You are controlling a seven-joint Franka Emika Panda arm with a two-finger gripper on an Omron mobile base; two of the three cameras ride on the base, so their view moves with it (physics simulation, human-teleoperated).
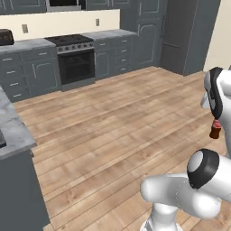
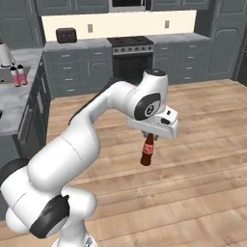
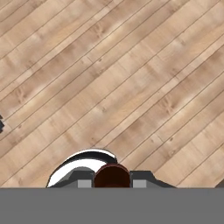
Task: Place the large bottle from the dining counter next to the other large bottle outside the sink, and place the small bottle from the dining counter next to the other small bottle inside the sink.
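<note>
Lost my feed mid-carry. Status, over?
Tool shut on small brown bottle, hanging neck-up over wood floor. Nothing close around it.

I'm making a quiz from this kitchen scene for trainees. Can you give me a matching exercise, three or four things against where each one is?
Things:
1. small brown bottle
2. two pink bottles
3. toaster
4. oven

Places:
A. on the back counter, left of the stove
B. hanging over the wooden floor, held by its neck in the end effector
C. on the grey counter at the left, standing side by side
D. set in the dark cabinets against the far wall

Pairs: 1-B, 2-C, 3-A, 4-D
</note>
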